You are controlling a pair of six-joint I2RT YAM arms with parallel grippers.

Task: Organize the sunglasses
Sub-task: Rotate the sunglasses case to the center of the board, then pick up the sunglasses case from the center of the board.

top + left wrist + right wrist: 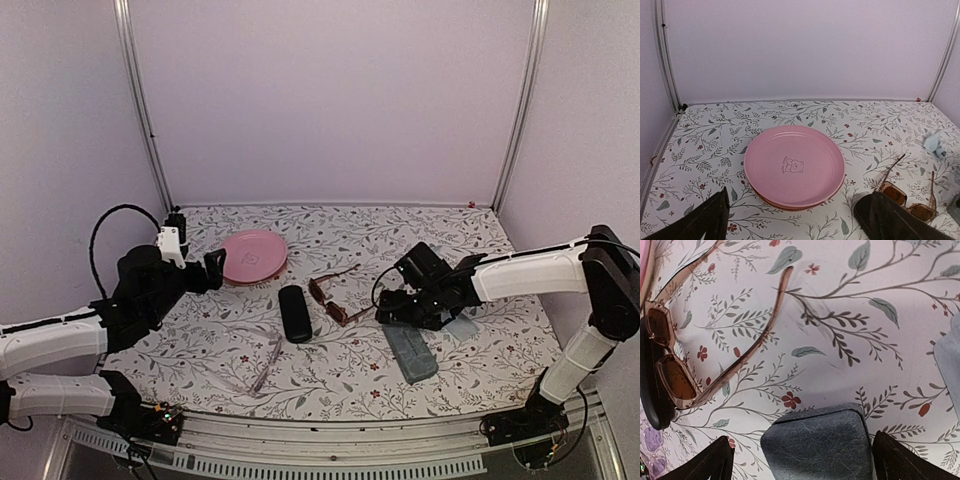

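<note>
The reddish-brown sunglasses [330,298] lie unfolded mid-table, lenses beside the black oblong case [294,313]. The pale, thin-framed sunglasses [262,366] lie near the front edge. My right gripper [398,308] hovers open over the far end of the grey-blue case [412,352]. In the right wrist view that case [815,445] sits between the fingers [715,462] of the right gripper [802,455], with the brown sunglasses [670,367] at far left. My left gripper [213,270] is open with nothing between its jaws, facing the pink plate [254,256]. Its wrist view shows the left gripper [799,200] and the brown sunglasses [910,200] at the right.
The pink plate [765,150] with a bear print lies at back left. The black case [865,210] shows beside my left gripper's right finger. A small pale blue cloth-like item [463,326] lies to the right of the grey-blue case. White walls enclose the flowered table.
</note>
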